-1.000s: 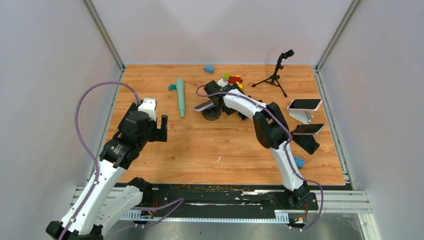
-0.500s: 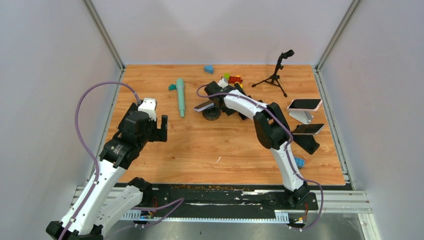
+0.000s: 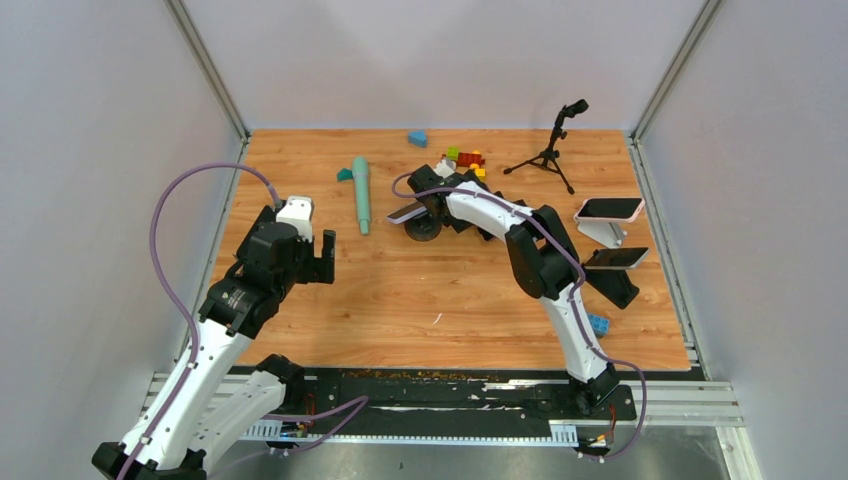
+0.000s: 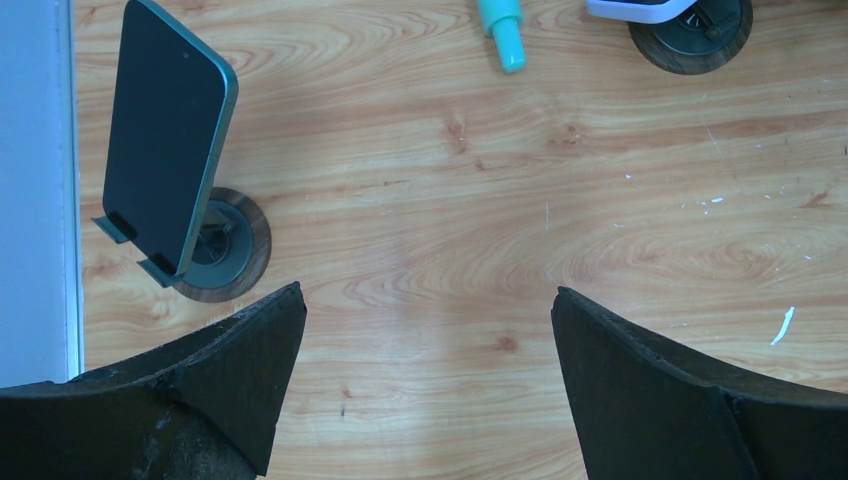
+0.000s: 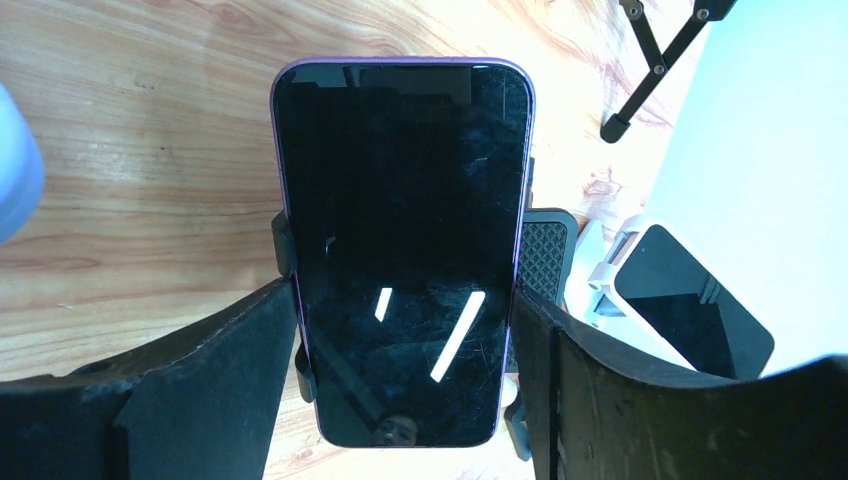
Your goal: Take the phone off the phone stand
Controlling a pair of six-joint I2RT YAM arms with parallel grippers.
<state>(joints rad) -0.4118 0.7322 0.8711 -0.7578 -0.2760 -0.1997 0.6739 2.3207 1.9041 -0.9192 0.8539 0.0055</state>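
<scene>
Camera above: purple phone (image 3: 405,212) rests on its rectangular-based phone stand (image 3: 424,229) mid-worktop (image 3: 400,300), under the outstretched right arm (image 3: 495,212). Left wrist camera: left claw (image 4: 425,300) gapes wide above bare wood, near a teal phone (image 4: 165,135) on a second stand (image 4: 225,255). Right wrist camera: right claw (image 5: 405,290) brackets the purple phone, fingers (image 5: 200,370) against both long edges; whether it grips, I cannot tell.

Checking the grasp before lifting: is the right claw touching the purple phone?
Touching. Right wrist view: both claw fingers meet the purple phone at its sides, no gap.
</scene>
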